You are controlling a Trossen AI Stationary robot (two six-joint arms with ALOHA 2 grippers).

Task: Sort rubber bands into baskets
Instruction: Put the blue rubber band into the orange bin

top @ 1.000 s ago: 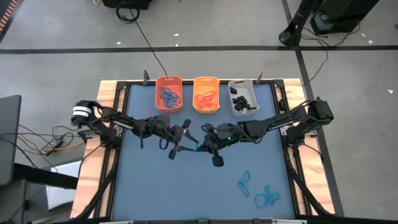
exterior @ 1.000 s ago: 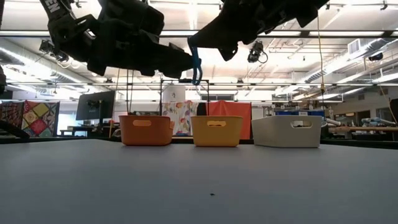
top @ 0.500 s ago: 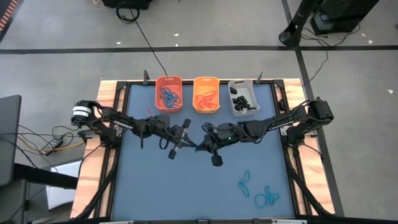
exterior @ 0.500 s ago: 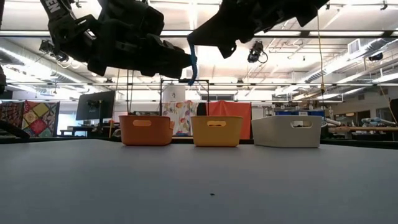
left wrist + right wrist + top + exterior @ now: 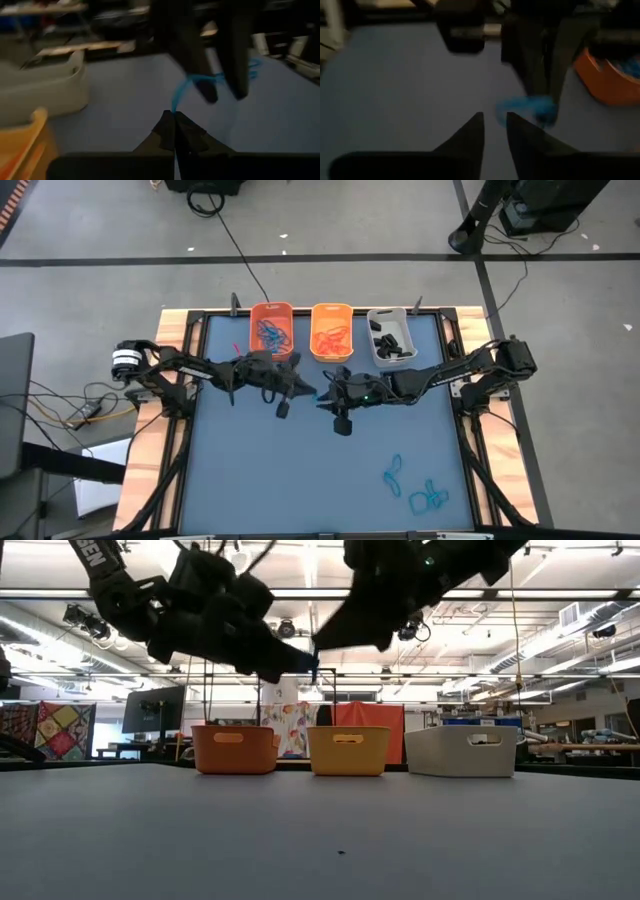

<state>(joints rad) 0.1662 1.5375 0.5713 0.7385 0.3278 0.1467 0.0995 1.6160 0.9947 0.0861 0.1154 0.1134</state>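
Observation:
A blue rubber band point(image 5: 192, 82) hangs in the air between my two grippers, above the table's middle. My left gripper point(image 5: 174, 116) is shut on it. My right gripper point(image 5: 494, 117) faces it from the right, its fingers a little apart, and the band point(image 5: 526, 106) shows just past its tips. In the high view the left gripper point(image 5: 300, 389) and the right gripper point(image 5: 322, 396) nearly meet. The orange basket point(image 5: 271, 330), the yellow-orange basket point(image 5: 331, 332) and the grey-white basket point(image 5: 390, 338) stand in a row at the far edge. My left gripper pinches one end of the blue band point(image 5: 176, 102) between its shut fingertips, coming about level from the table's left. The band is lifted clear of the table and runs from the tips toward the right gripper's fingers point(image 5: 206, 91). My right gripper's fingers stand apart around the band's other end; whether they touch it I cannot tell.
Two loose blue rubber bands point(image 5: 392, 472) point(image 5: 428, 498) lie on the blue mat near the front right corner. The orange basket holds blue bands, the yellow-orange one orange bands, the grey-white one chunky black pieces. Wooden table rails point(image 5: 172, 340) border the mat.
My left gripper has shut on the blue band and gone toward the far edge and the orange basket. My right gripper has opened its fingers and shifted slightly toward the far edge. The band, which hung straight down from the right gripper, now stays with the left gripper's tips.

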